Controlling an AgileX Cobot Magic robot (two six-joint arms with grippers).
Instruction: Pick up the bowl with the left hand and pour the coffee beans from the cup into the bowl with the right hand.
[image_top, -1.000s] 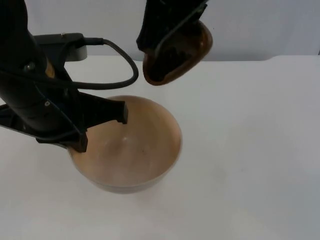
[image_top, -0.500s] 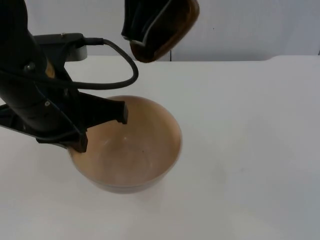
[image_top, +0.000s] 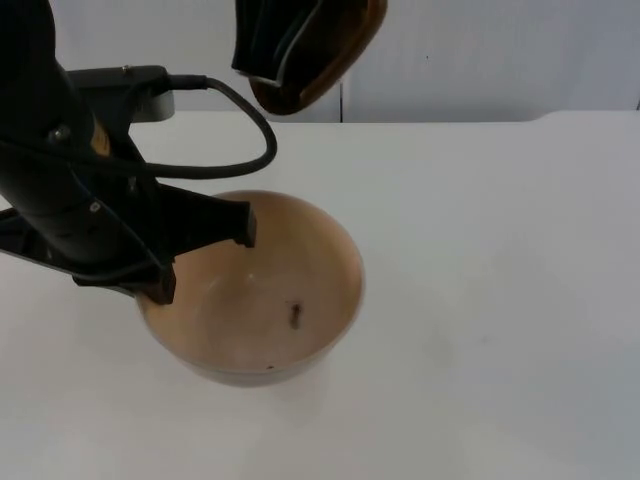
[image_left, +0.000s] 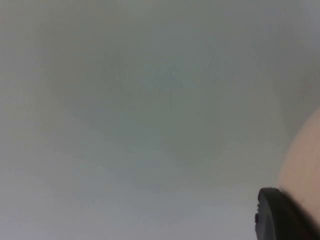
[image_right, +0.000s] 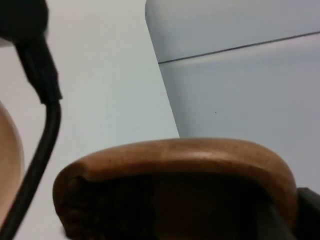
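We take the bowl (image_top: 255, 290) as our reference. It is a pale wooden bowl, seen in the top view over the white table (image_top: 480, 300). We cannot tell from that view whether its base touches the table top or is lifted clear.

The left gripper (image_top: 205, 255) is pinched on the bowl's rim at the side nearest the left arm: one black finger lies over the inside of the wall, the other runs along the outside. In the left wrist view, a black fingertip (image_left: 280, 215) stands against the pale curved wall of the bowl (image_left: 302, 165), with the table beyond it.

Inside the bowl we note a few coffee beans (image_top: 296, 314): a small dark cluster on the inner wall on the side away from the left gripper, and one dark speck lower down near the rim. The rest of the interior is bare wood.

The cup (image_top: 320, 50) is a dark brown wooden vessel held above and behind the bowl, in front of the grey partition wall (image_top: 500, 50), and tilted steeply. The right gripper (image_top: 275, 45) is closed on it, its black body covering the cup's near side. In the right wrist view, the cup's rounded brown rim (image_right: 175, 160) arches over a dark interior, and the bowl's edge (image_right: 10, 150) shows beside it.
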